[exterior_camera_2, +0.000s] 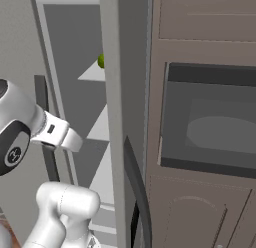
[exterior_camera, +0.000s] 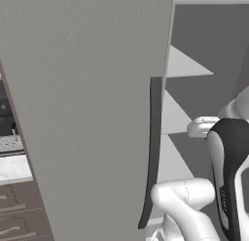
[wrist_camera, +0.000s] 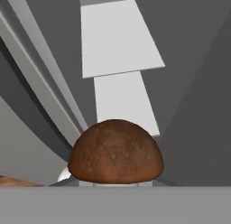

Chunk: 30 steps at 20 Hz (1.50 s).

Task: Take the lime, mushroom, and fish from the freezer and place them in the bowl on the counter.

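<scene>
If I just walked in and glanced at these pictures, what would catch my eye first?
Probably the brown mushroom looming large right in front of the hand camera, with pale freezer shelves behind it. Next, the broad grey freezer door swung open, and a small green lime peeking from an upper shelf.

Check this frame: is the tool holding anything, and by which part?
Apparently the mushroom: its brown cap sits right at the shut tool, in front of the freezer shelves. The contact point lies below the cap, probably the stem, hidden from view.

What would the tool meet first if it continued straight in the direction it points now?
Probably the pale shelves of the freezer, seen ahead in the hand view. The brown mushroom already sits at the tool's tips, apparently gripped, so it would travel along. Depth is unclear.
</scene>
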Motion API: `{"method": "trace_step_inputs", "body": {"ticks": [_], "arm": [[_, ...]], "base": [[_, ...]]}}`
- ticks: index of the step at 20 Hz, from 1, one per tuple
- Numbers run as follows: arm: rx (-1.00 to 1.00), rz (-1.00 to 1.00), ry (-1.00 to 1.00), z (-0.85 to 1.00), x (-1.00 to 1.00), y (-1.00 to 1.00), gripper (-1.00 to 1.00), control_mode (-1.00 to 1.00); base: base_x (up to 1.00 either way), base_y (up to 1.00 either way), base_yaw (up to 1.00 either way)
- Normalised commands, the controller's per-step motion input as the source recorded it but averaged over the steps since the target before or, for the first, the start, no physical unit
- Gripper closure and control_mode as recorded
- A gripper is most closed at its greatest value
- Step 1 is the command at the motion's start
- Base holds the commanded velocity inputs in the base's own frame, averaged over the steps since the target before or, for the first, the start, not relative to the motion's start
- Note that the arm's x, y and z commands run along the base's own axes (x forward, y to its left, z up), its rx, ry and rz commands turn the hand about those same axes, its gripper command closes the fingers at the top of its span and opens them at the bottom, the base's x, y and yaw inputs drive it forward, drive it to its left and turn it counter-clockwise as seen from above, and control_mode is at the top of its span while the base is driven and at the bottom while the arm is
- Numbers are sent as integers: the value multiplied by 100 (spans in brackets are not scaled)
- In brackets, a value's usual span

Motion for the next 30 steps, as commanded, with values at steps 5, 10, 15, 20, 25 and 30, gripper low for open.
{"method": "trace_step_inputs", "body": {"ticks": [5,10,15,20,25,30], "arm": [[0,0,0,0,0,0,100,100],[0,0,0,0,0,0,100,100],[0,0,0,0,0,0,100,100],[0,0,0,0,0,0,100,100],[0,0,0,0,0,0,100,100],[0,0,0,0,0,0,100,100]], "base": [[-20,19,1],[-70,46,2],[-89,94,7],[-19,100,5],[15,100,2],[30,100,3]]}}
